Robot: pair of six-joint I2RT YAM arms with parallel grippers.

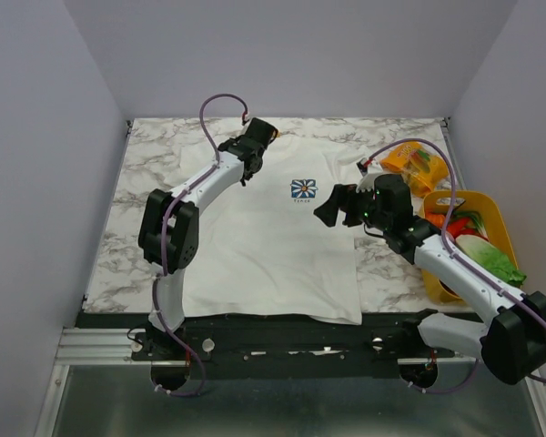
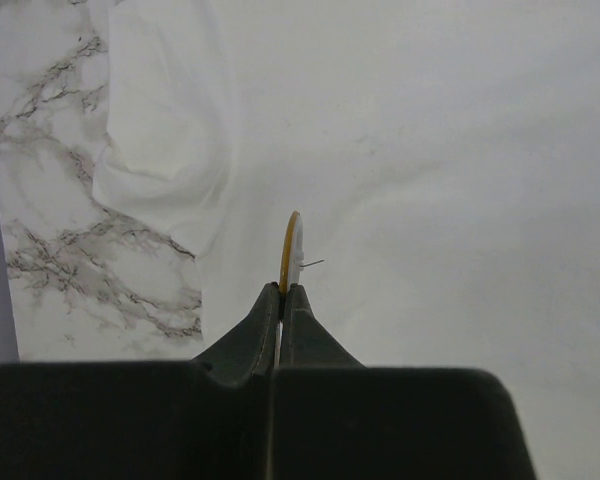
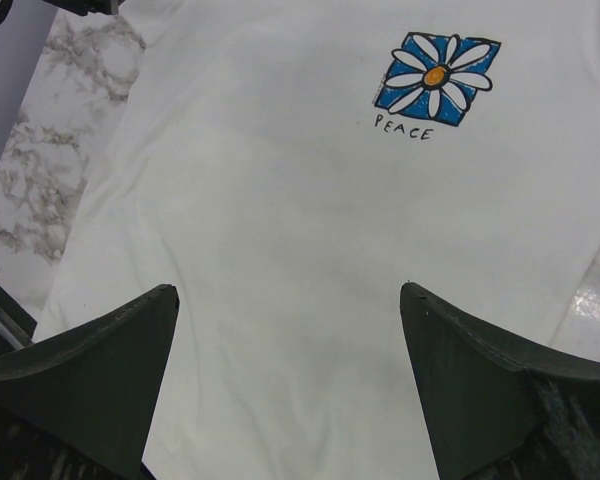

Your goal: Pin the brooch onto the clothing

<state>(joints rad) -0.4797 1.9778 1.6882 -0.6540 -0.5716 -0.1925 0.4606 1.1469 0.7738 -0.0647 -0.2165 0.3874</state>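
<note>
Marble table (image 1: pixel 132 177) had the white T-shirt (image 1: pixel 264 255) spread flat over most of it, flower emblem (image 3: pixel 437 78) on the chest. The right gripper (image 3: pixel 288 295) hung above the shirt's middle, fingers wide apart, holding nothing. The left gripper (image 2: pixel 282 292) was up near a shoulder, fingers pinched together on the brooch (image 2: pixel 291 245), gripping its edge so the disc stood upright over the fabric. My guess: the brooch is light, stiff and slick, so an edge grip suits it. Its thin pin (image 2: pixel 313 263) looked bendable. The shirt's soft and will probably bunch unless pressed down.
</note>
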